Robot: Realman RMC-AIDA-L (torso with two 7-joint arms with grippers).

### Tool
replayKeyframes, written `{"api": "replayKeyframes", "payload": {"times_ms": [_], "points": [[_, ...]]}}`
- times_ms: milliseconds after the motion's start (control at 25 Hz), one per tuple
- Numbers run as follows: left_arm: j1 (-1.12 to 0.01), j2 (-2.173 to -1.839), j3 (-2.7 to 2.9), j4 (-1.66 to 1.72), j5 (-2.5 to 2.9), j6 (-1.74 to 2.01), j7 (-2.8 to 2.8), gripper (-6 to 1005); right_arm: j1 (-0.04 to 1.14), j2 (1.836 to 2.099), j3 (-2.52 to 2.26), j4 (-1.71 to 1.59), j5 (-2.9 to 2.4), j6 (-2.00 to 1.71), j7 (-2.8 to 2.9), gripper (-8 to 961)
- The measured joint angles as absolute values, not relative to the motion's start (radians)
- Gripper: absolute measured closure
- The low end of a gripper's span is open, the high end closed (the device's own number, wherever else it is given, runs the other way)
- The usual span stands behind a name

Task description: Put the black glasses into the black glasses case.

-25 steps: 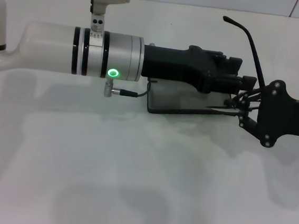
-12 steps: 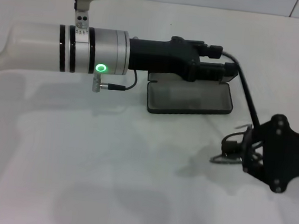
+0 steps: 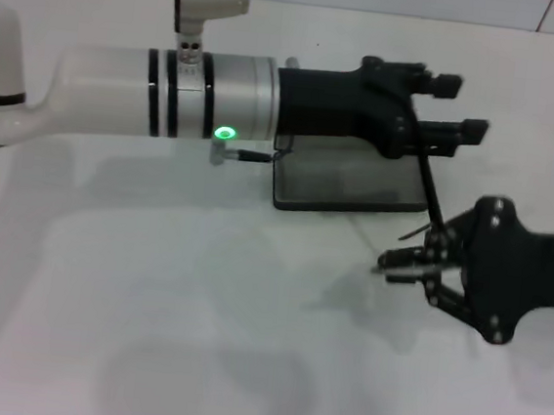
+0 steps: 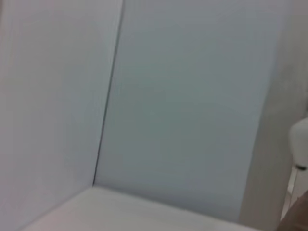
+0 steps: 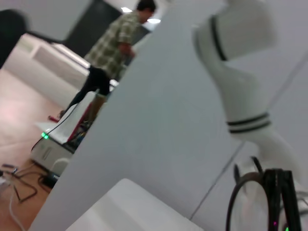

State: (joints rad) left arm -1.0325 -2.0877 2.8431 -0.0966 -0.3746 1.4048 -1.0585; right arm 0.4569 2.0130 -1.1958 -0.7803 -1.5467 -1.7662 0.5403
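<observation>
Two hands: left hand [image 3: 460, 107] over black glasses case [image 3: 350, 187]

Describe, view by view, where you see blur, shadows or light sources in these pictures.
Head view: soft grey shadows on the table; a green light glows on the left arm. Left wrist view: blurred, mostly wall. Right wrist view: the black glasses close up and blurred.

Open black glasses case [image 3: 350, 187] on the table; black glasses [image 3: 423, 187] lifted beside it.

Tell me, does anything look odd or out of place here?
Yes: the black glasses dangle from the right end effector, one temple arm sticking up, beside the open black glasses case rather than in it. The left end effector hovers open above.
</observation>
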Motion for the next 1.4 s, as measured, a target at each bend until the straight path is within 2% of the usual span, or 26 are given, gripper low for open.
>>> {"api": "replayKeyframes", "payload": {"times_ms": [240,1400], "points": [[-0.997,-2.088,2.842,-0.067,-0.449,1.452,-0.923,320,0.540,1.998,-1.158,-0.651,-1.575,-1.742,0.605,905],[-0.986,-2.093,2.844,-0.018,-0.428,1.476,-0.813,319,0.510,1.994,-1.157,-0.656,-1.592,-1.623,0.668,868]]}}
